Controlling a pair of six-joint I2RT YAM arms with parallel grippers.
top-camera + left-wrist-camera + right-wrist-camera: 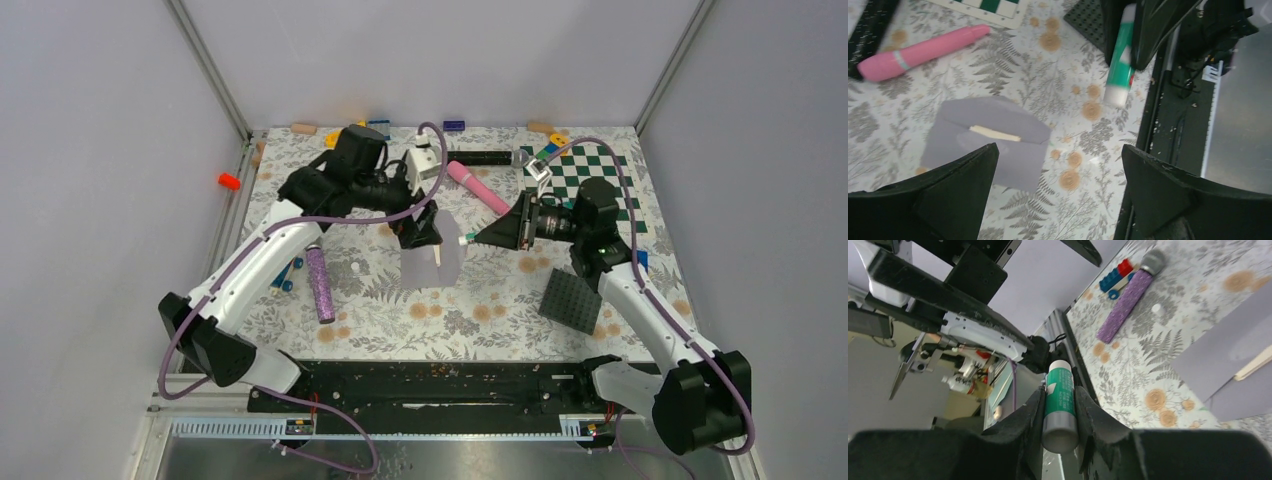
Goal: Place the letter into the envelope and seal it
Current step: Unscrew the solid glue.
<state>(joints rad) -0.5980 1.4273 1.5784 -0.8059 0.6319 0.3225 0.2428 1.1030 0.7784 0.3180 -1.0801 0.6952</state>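
Observation:
The light grey envelope (432, 265) lies flat on the floral table, its flap open. A tan strip of the letter (994, 134) shows at its mouth; the rest of the letter is hidden inside. My left gripper (1058, 172) is open and empty, hovering above the envelope (988, 142); in the top view the left gripper (420, 234) sits over its far edge. My right gripper (1059, 392) is shut on a green-and-white glue stick (1060, 400). In the top view the right gripper (482, 237) points the stick's tip toward the envelope's right side. The envelope (1233, 357) also shows in the right wrist view.
A pink cylinder (478, 187) and the green-and-white checkerboard (590, 180) lie behind. A dark grey studded plate (572, 300) is at the right, a purple glitter cylinder (320, 283) at the left. Small bricks line the far edge. A black rail (440, 385) runs along the near edge.

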